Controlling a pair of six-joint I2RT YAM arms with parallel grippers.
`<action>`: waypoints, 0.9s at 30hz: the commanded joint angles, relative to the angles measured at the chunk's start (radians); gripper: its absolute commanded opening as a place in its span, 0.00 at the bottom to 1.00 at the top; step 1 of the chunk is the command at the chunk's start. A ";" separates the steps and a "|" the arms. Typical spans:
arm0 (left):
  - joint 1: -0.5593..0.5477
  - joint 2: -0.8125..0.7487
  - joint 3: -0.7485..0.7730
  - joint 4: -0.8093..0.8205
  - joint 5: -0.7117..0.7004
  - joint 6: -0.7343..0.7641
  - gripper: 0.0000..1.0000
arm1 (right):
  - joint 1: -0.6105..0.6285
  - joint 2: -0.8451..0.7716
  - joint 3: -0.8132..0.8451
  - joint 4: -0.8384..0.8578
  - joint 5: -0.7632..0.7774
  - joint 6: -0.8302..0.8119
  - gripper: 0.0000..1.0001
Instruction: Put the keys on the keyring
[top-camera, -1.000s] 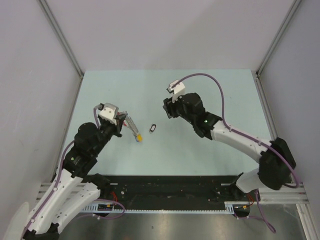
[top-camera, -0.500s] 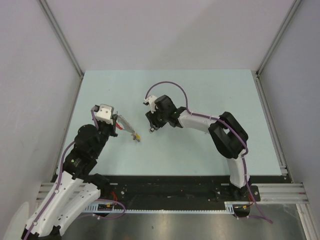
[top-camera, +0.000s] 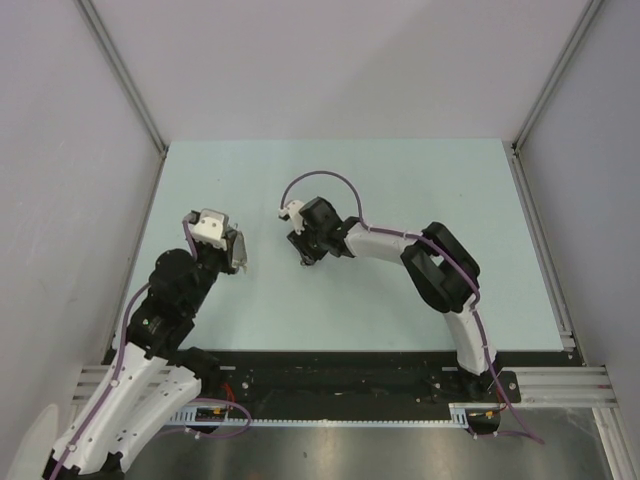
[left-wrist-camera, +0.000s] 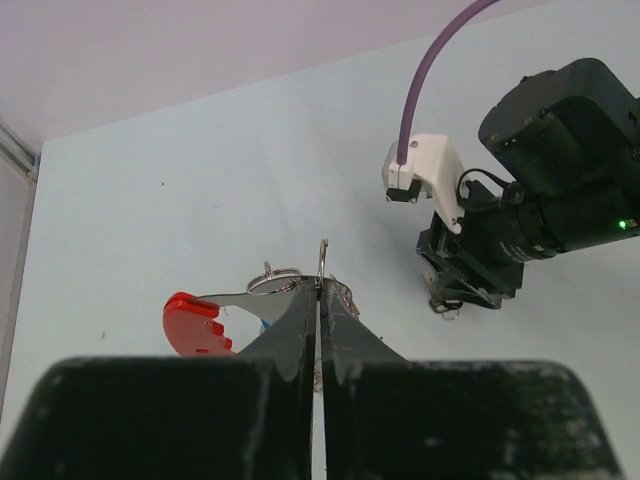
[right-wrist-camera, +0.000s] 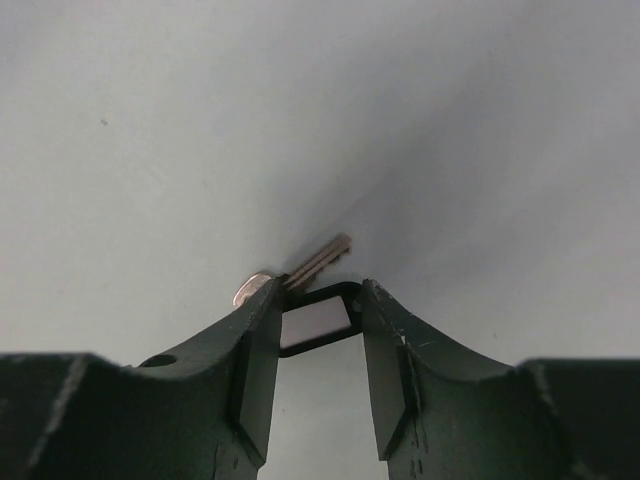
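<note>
My left gripper (left-wrist-camera: 320, 300) is shut on the keyring (left-wrist-camera: 283, 278), a thin grey metal ring with a red curved section (left-wrist-camera: 195, 322) sticking out to its left. In the top view the left gripper (top-camera: 233, 252) hides the ring. My right gripper (top-camera: 308, 254) is down on the table, its jaws either side of the black tag (right-wrist-camera: 318, 322) of a silver key (right-wrist-camera: 322, 258) and touching both edges of the tag. A sliver of blue (left-wrist-camera: 262, 324) shows by the left finger; I cannot tell what it is. The blue-tagged key is not clearly seen.
Pale green table top (top-camera: 400, 180) with grey walls on three sides. The right arm (top-camera: 440, 265) reaches across the middle of the table towards the left arm. A small wire loop (left-wrist-camera: 446, 305) shows under the right gripper in the left wrist view.
My right arm has swung left and come down over the black-tagged key. My left gripper has turned, but the bunch hanging from the keyring still shows beside it in the top view.
</note>
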 joint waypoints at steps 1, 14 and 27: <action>0.010 -0.020 0.001 0.068 0.037 0.005 0.01 | 0.003 -0.078 -0.104 -0.122 0.135 0.040 0.41; 0.010 -0.094 -0.010 0.065 0.068 0.005 0.01 | 0.072 -0.407 -0.356 -0.388 0.252 0.173 0.45; 0.010 -0.187 -0.026 0.059 0.010 0.016 0.02 | 0.179 -0.464 -0.351 -0.460 0.193 -0.237 0.42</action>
